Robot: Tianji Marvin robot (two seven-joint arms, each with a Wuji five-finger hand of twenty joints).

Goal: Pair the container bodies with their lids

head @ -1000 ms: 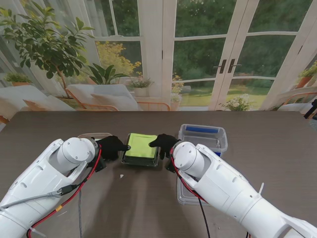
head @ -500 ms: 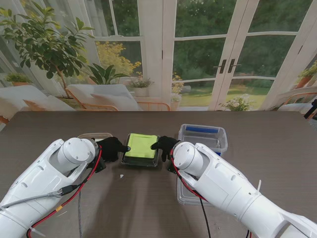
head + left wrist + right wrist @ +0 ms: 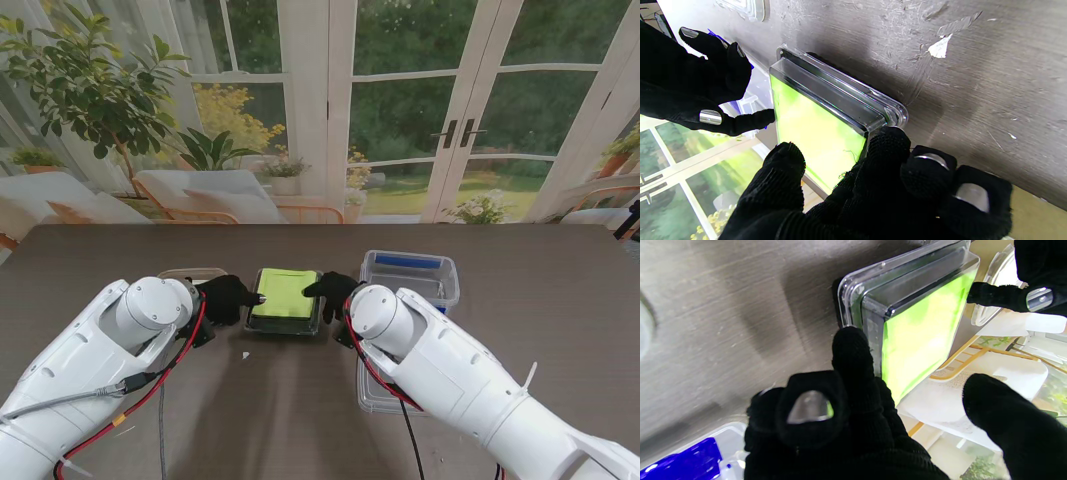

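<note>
A clear square box with a bright green top rests on the table between my hands, its wider clear rim against the wood. My left hand is at its left side, one fingertip against the rim's corner and the thumb over the green top. My right hand is at the right side: a forefinger touches the box's edge and the thumb stands well apart. Neither hand lifts the box.
A clear tub holding something blue stands right of the box, behind my right arm. A flat clear lid lies under that arm. Another clear lid peeks out behind my left hand. A paper scrap lies nearer to me.
The right hand's fingers have stayed at the box's right edge. The box and the left hand have barely moved.
</note>
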